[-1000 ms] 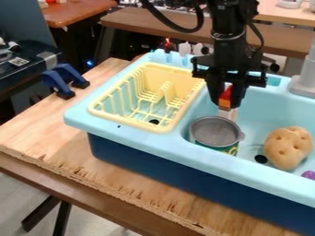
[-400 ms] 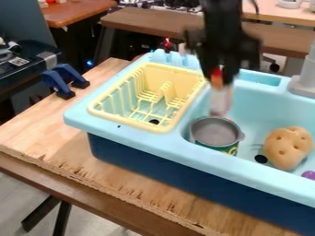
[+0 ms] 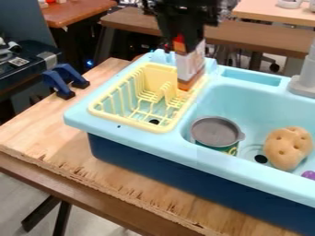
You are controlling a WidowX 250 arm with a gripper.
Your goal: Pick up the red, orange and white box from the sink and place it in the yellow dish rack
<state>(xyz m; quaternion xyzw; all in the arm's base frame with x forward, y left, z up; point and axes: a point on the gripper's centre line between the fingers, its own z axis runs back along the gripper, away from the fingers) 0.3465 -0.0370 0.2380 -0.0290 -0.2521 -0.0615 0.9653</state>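
Observation:
The black gripper hangs at the top centre, over the back right part of the yellow dish rack, shut on the top of a small box. This box is red and orange above, whitish in the middle and orange-brown at the bottom, and hangs roughly upright with its lower end in front of the rack's right side. The yellow dish rack rests in the left part of the light blue sink. In the basin to its right are a metal can with a green label and a tan potato-like object.
A grey faucet tower rises from the sink's back right. Something purple lies at the right edge. Blue clamps stand on the wooden table left of the sink.
The gripper has risen out of the basin and moved left with the box, from behind the can to over the rack. More of the box now shows. The can and the potato-like object have stayed put.

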